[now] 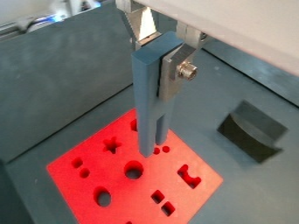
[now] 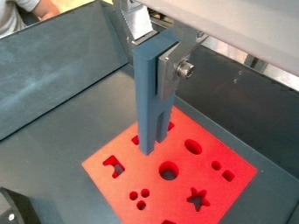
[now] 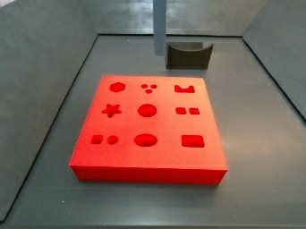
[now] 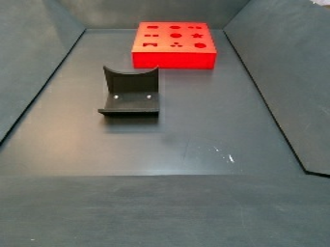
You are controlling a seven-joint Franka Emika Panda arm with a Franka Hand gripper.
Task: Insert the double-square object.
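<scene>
A robot gripper [image 1: 160, 54] pinches the upper end of the double-square object [image 1: 152, 101], a slim grey-blue bar, between its flat silver fingers [image 1: 184, 61], and holds it upright in the air above the red board [image 1: 87, 188]. Both wrist views show the bar hanging vertically with its lower end over the middle part of the red board, clear of the surface (how high cannot be told). In a side view the bar [image 3: 158, 27] appears as a vertical strip beyond the far edge of the red board [image 3: 149, 168], beside the dark grey block [image 3: 188, 55] with a curved notch; the gripper itself is out of that frame. The red board carries many shaped holes: a star, circles, ovals, a rectangle, a crown-like notch, and a pair of small squares [image 3: 187, 111] near its right edge. The carrying step appears to be in hand, with insertion not yet begun. The next move likely calls for lining the bar's lower end over the pair of small squares, matching its rotation to them, then lowering it straight down. The other side view shows the dark grey block [image 4: 129, 93] standing well apart from the red board [image 4: 176, 46].
</scene>
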